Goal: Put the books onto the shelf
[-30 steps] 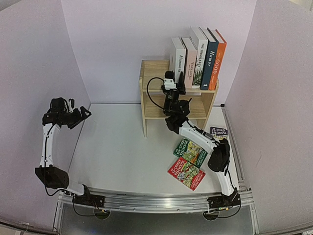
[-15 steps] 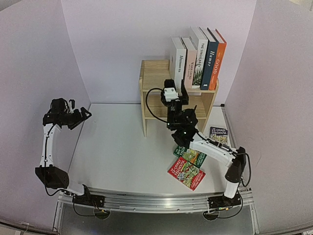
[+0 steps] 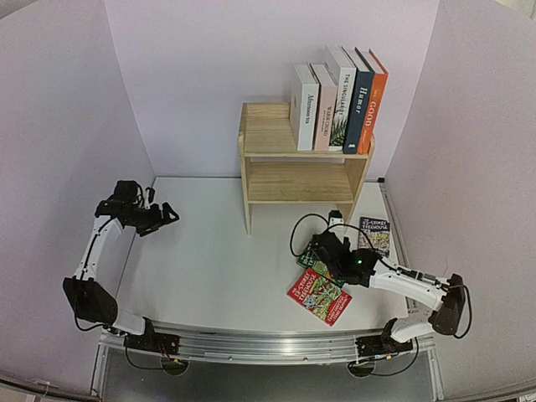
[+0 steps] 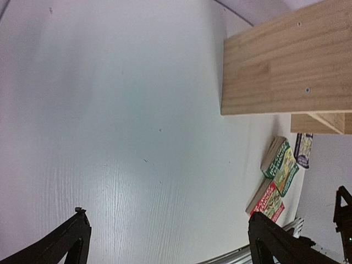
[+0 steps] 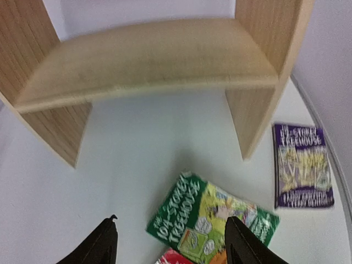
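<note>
Spreading widest was the white tabletop (image 3: 209, 260), with the shelf (image 3: 306, 180) at its back. Five books (image 3: 339, 100) stood upright on the shelf's top, at its right end. Before the shelf's right side lay a green paperback (image 5: 212, 220), a red paperback (image 3: 319, 296) and a purple paperback (image 3: 374, 234). The right jaws hung parted and empty over the green paperback. The left jaws, well left of the shelf, gaped wide and empty.

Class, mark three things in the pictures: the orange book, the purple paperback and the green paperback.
orange book (image 3: 372, 105): top external view, on its spine.
purple paperback (image 5: 303, 165): right wrist view, middle of its cover.
green paperback (image 5: 209, 215): right wrist view, middle of its cover.
</note>
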You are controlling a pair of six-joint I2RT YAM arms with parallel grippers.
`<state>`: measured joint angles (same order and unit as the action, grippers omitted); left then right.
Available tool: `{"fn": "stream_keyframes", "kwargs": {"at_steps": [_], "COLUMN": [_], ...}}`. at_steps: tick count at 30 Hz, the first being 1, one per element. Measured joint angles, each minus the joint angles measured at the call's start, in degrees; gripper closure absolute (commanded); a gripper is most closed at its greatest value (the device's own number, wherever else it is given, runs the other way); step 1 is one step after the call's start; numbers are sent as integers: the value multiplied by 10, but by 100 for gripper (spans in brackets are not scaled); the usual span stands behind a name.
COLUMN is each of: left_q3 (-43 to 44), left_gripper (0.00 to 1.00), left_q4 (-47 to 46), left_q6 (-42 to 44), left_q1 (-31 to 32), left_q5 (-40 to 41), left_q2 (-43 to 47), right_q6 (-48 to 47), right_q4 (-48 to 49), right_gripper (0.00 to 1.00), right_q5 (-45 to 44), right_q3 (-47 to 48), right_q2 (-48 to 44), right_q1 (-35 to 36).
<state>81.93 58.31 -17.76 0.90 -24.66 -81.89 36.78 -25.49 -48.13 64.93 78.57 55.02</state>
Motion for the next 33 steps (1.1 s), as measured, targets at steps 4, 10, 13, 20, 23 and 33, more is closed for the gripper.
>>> {"fn": "stream_keyframes", "kwargs": {"at_steps": [4,10,13,20,23,33], "left_q3": [-27,-43,-52,-65,-65,-65], "left_gripper": [0,0,0,0,0,0], "left_q4": [-17,-29,-33,-38,-44,-49], "left_q6": [0,-1,-2,-2,-3,-7], "left_q1": [49,55,58,62,63,66], "left_q5": [4,4,4,3,2,-5], "left_q2": [0,0,0,1,1,1], "right_q6": [211,430,491,532,534,486], "right_q4": [-160,-324,-352,-206,-140,0], "right_gripper": [21,8,6,12,12,71], "right_q5": [69,156,186,262,281,317], "right_q3": [-53,-106,-141,-310,-355,-350], "right_q2": [4,27,30,-50,-93,-39], "right_q1": [0,0,0,-6,-13,-31]}}
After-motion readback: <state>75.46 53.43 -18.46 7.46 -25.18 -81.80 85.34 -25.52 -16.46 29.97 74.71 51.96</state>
